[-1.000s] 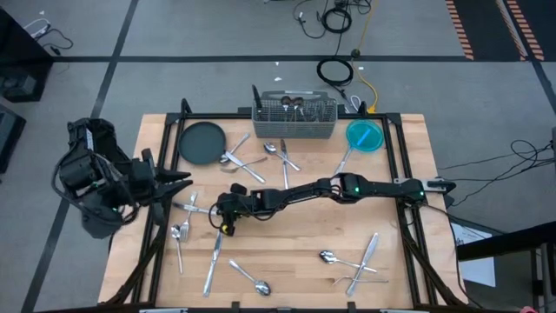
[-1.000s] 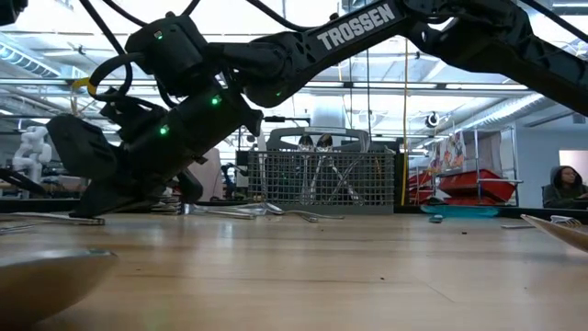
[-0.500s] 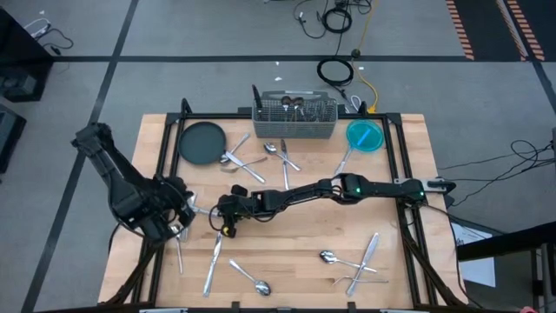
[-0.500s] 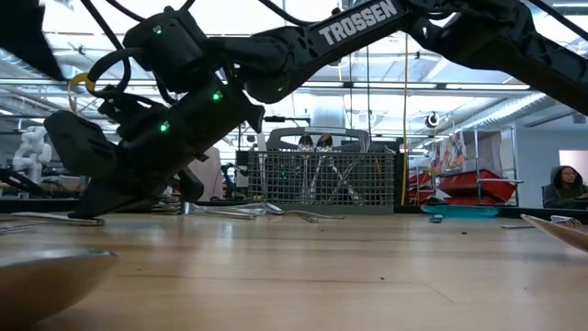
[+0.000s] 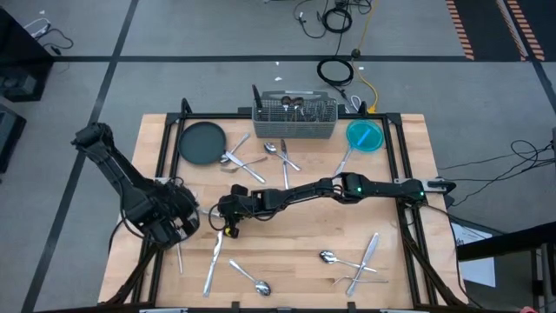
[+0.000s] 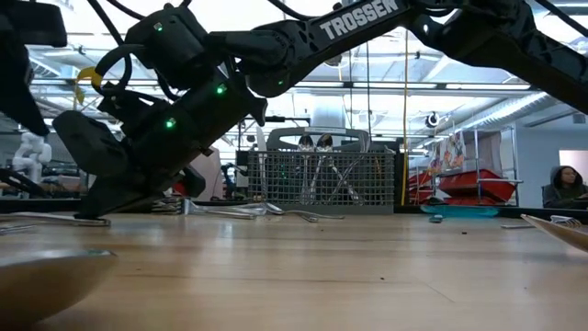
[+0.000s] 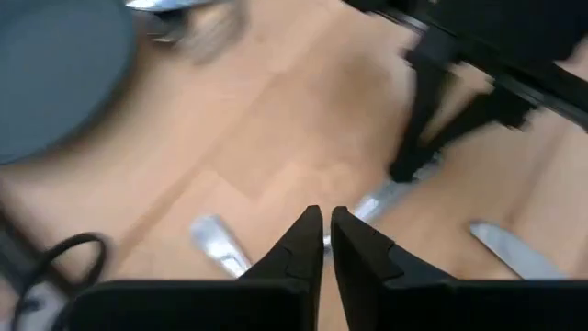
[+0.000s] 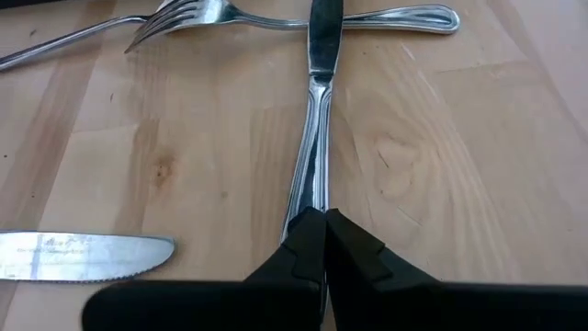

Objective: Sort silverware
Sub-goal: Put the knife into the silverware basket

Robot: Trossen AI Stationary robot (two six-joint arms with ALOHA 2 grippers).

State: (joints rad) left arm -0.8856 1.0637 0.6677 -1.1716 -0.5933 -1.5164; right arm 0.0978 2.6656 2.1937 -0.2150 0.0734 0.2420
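High view: left gripper [image 5: 176, 228], fingers nearly closed and empty, has swung in from the table's edge to cutlery [image 5: 180, 233] at front-left. Right gripper [image 5: 228, 217], closed on a knife [image 8: 315, 138], stays mid-table; sorting barely begun.

Plate [image 5: 201, 143] left of caddy [image 5: 294, 117]

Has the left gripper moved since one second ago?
Yes. In the high view the left gripper has come in from the table's left edge over the table, toward its front-left corner, farther from the dark plate.
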